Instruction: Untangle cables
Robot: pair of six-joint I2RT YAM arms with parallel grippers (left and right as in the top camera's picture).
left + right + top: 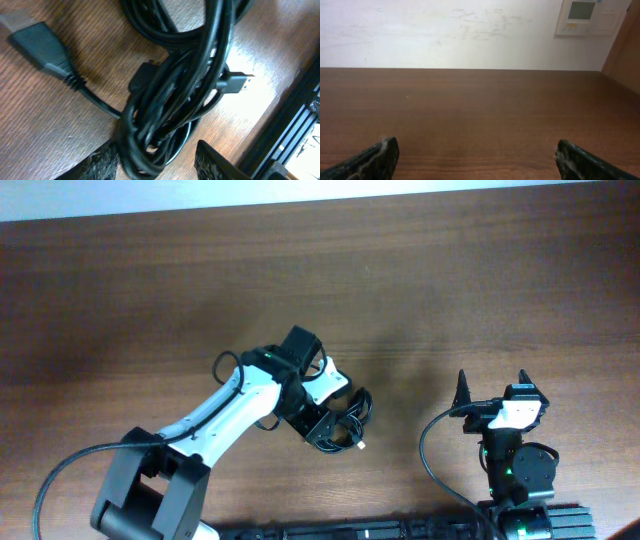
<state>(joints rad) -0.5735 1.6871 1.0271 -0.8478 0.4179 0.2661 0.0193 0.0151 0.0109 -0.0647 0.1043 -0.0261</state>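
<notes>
overhead: cables [357, 413] lie as one tangled black bundle on the wooden table [150, 300], just below and right of frame centre. the left arm comes in from the lower left, and the left gripper [156, 150] sits right over the bundle.

left wrist view: thin black cords looped over each other fill the middle of the frame. a plug with a metal tip [241, 81] sticks out at centre right, lying flat on the wood. a second, black plug [42, 47] lies at upper left, its cord running down into the bundle. the lower loops of the bundle sit between the two fingers [105, 164] at the bottom edge. the fingers stand partly apart, one on each side. the left-of-frame finger looks to be against the cords, and the other is very near them. cannot tell if they are actually pinching.

right gripper [491, 387]: lower right of the overhead frame, well apart from the bundle. in the right wrist view its fingers [372, 160] are spread wide at the two bottom corners, with nothing but bare table between them.
</notes>
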